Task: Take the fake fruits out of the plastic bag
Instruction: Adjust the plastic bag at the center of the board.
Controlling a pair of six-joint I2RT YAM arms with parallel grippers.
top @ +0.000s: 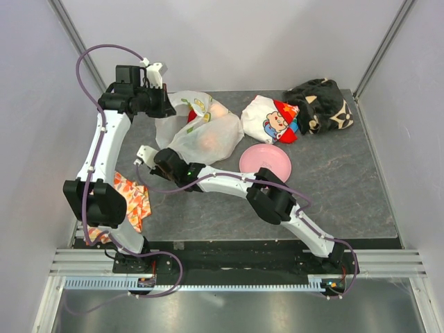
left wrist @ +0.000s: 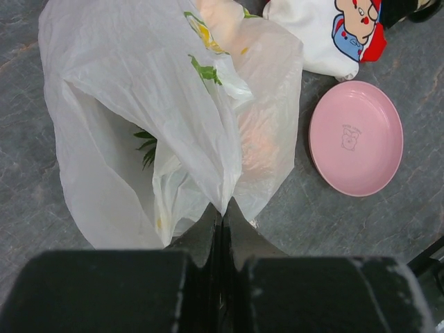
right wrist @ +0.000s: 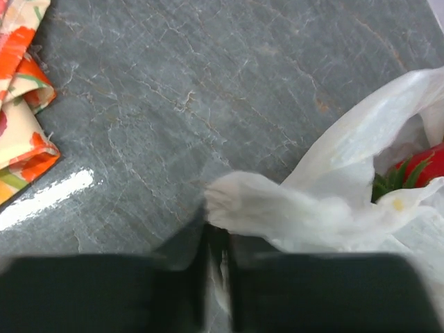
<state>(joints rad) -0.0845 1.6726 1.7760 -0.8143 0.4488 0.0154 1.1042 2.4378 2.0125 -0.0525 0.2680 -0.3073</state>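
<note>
Your left fingers (left wrist: 239, 243) are squeezed shut on one edge of the plastic bag (left wrist: 173, 139). The bag sits on the desk (left wrist: 28, 208) right in front of them. Your right fingers (right wrist: 191, 250) pinch another white flap of the bag. A red fruit (right wrist: 423, 166) and a peach (left wrist: 253, 146) are inside the bag.

No words, numbers or brand names can be read anywhere. The pink plate (left wrist: 374, 163), right of the plastic bag (left wrist: 104, 111), has a faint outlined emblem at its middle, perhaps with tiny lettering, but it is too small to tell. The white cloth (left wrist: 316, 41) at the far side carries only a cartoon figure, and the bag shows yellow and green prints, no letters.
</note>
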